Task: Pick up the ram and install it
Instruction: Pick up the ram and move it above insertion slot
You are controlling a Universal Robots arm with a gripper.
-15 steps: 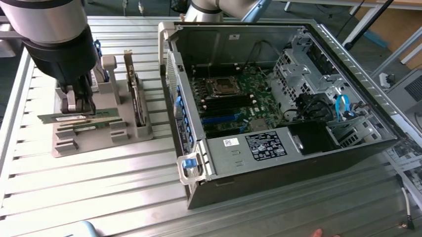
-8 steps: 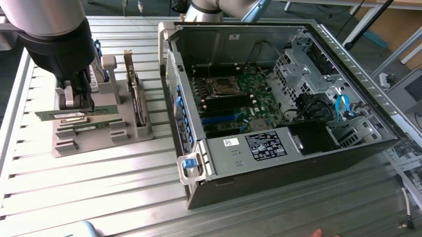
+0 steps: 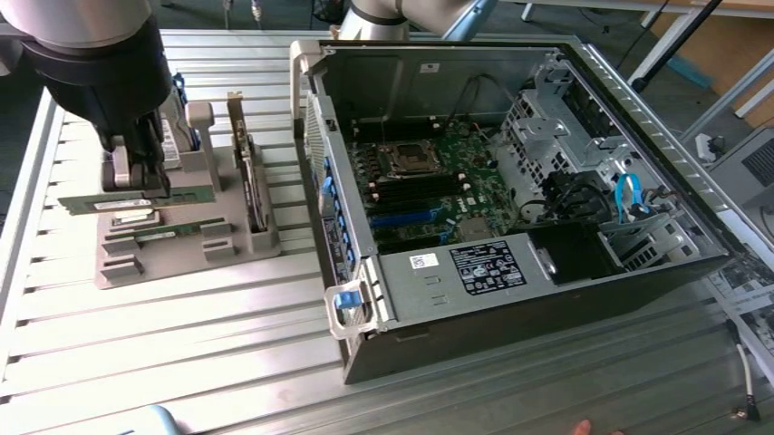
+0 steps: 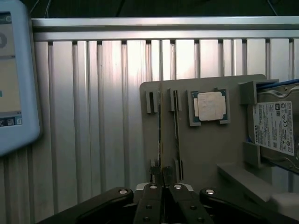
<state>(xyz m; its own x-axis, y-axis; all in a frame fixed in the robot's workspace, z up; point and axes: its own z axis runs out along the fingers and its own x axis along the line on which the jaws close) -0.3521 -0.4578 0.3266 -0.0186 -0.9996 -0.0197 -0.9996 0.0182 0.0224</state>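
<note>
Nearest the wrist camera, the black two-fingered gripper point(image 4: 160, 181) has its fingers pinched on the thin edge of the ram point(image 3: 181, 197), a long, narrow green circuit-board stick with a pale label strip. From where I stand, the stick hangs level in that grip over the front of the flat grey plastic holder point(image 3: 248, 243). I cannot tell whether its lower edge has cleared the slot. I count two memory sticks in all: the held one and a second green memory stick point(image 3: 169, 230) lying in the holder just below it. The holder also carries one square silver processor chip point(image 4: 210, 106) in a shallow pocket and one tall green expansion card point(image 3: 248, 186) standing on edge. One boxy metal hard drive point(image 4: 275, 128) is propped at the holder's far end, and its white label seems to read Toshiba. Beside the holder, towards the exterior view's right, one open black-and-silver computer case point(image 3: 362, 82) lies on its side, showing a green motherboard point(image 3: 454, 186). The case has a single blue plastic latch point(image 3: 347, 304) at the corner nearest the holder and a black-and-white sticker point(image 3: 488, 268) too small to read. Everything rests on a ribbed aluminium table point(image 3: 181, 353). One pale-blue-framed screen point(image 4: 16, 93) lies on the table apart from the holder.
</note>
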